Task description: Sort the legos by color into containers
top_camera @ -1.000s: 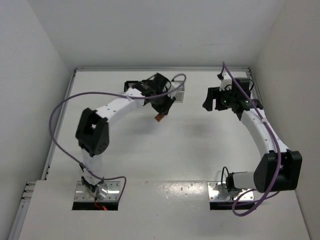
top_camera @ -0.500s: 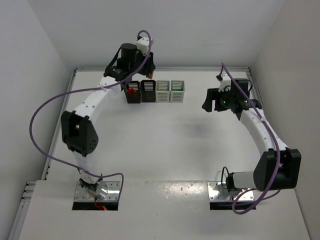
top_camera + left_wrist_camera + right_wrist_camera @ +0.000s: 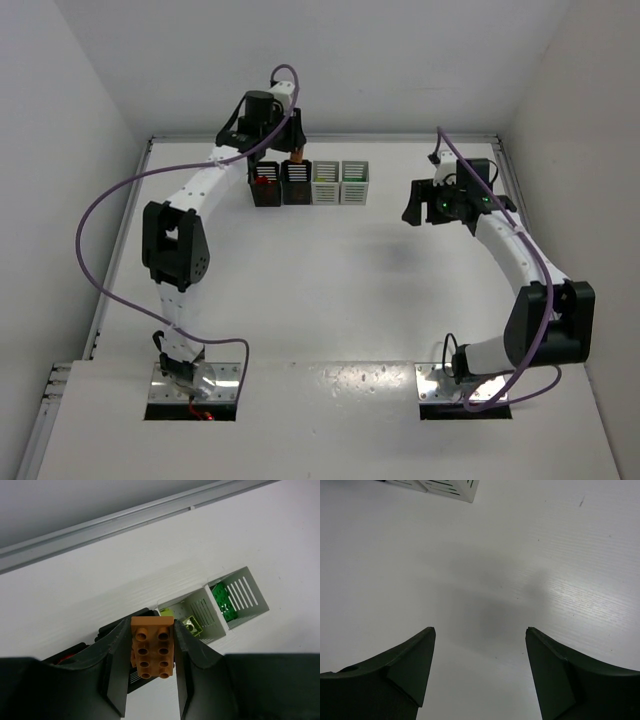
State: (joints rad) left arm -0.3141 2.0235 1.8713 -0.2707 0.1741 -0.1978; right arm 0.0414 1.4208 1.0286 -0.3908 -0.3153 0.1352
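My left gripper (image 3: 291,150) is shut on an orange-tan lego (image 3: 152,647), studs toward the camera, and hangs above the second black container (image 3: 297,183) in the back row. The leftmost black container (image 3: 265,188) holds red legos (image 3: 264,183). In the left wrist view one white container (image 3: 200,607) holds a yellow-green lego (image 3: 192,625) and the other white container (image 3: 247,592) holds a green lego (image 3: 222,601). My right gripper (image 3: 412,205) is open over bare table, with nothing between its fingers (image 3: 410,665).
The four containers stand side by side near the table's back rail (image 3: 330,136). A corner of a white container (image 3: 452,489) shows at the top of the right wrist view. White walls close in the table at the back and on both sides.
My left arm has swung from the table's middle back to the container row, carrying the orange-tan lego, and has settled over the second black container. The right arm has barely shifted.
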